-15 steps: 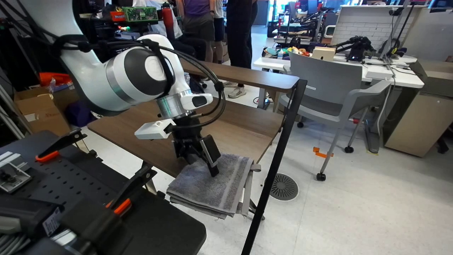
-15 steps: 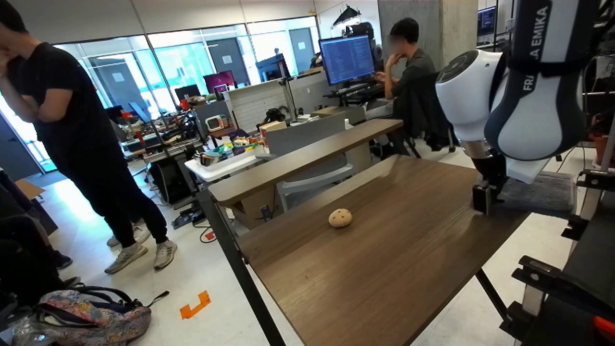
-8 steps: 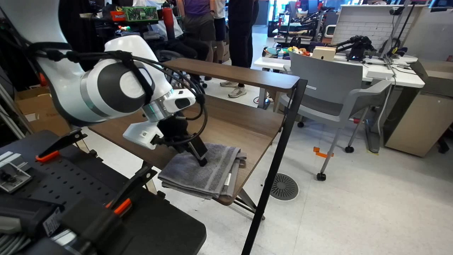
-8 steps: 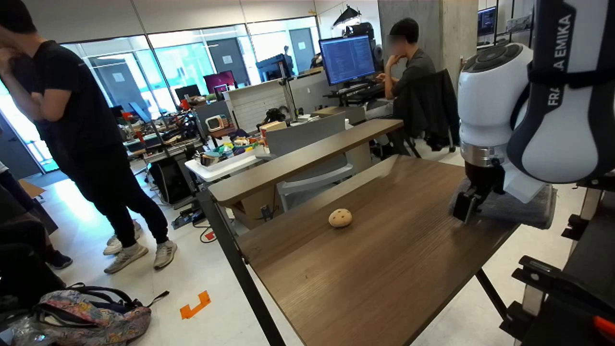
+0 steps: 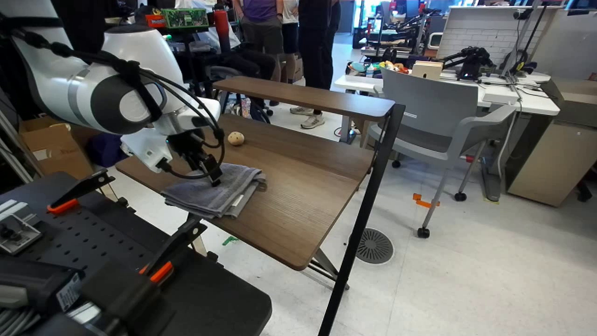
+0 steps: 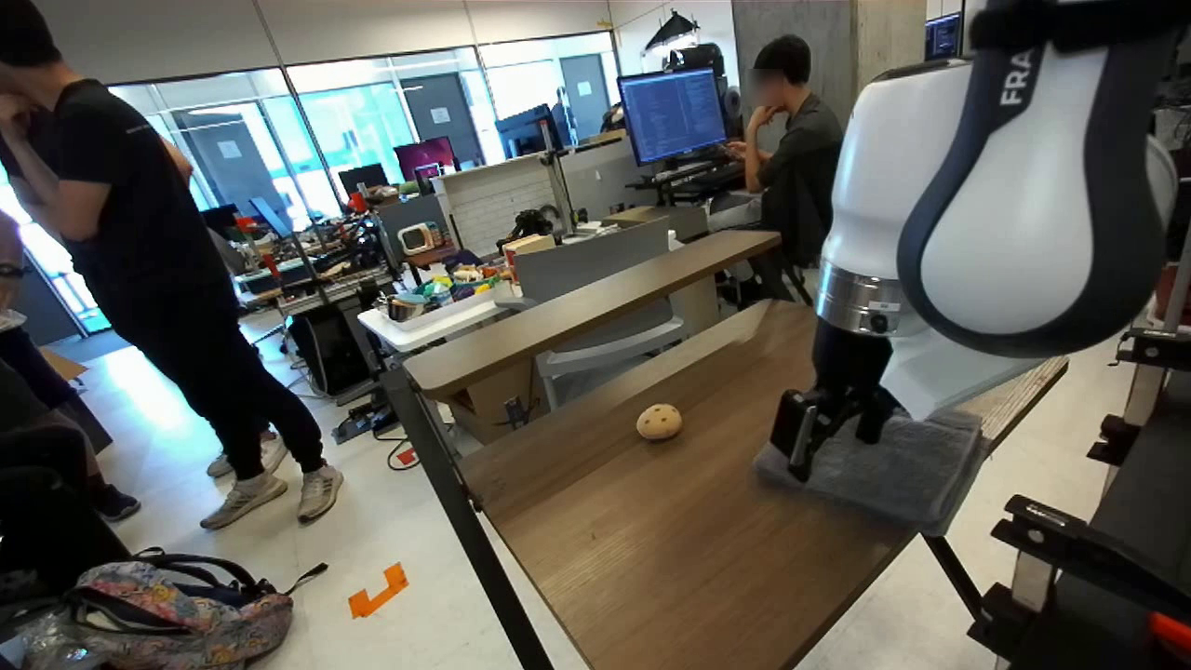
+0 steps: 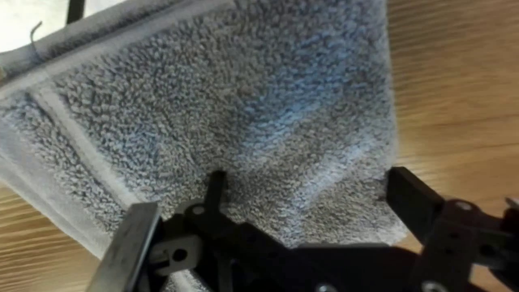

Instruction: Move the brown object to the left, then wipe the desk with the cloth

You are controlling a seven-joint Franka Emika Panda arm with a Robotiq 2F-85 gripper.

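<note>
The brown object is a small tan ball with dark spots. It rests on the desk near the raised shelf, and it also shows in an exterior view beyond the gripper. The grey folded cloth lies on the wood top by the edge nearest the black table; it also shows in an exterior view. My gripper is tilted down onto the cloth. In the wrist view my gripper has its fingers wide apart, with the cloth spread beneath and between them. The fingertips appear to press on it.
A black table with clamps stands along the desk's near edge. A raised wooden shelf runs along the far edge, with a black metal post at one end. A grey chair stands beyond.
The gripper and cloth have slid together along the desk, away from the corner where the cloth overhung. The brown object has come out from behind the arm in an exterior view; it has not moved.
</note>
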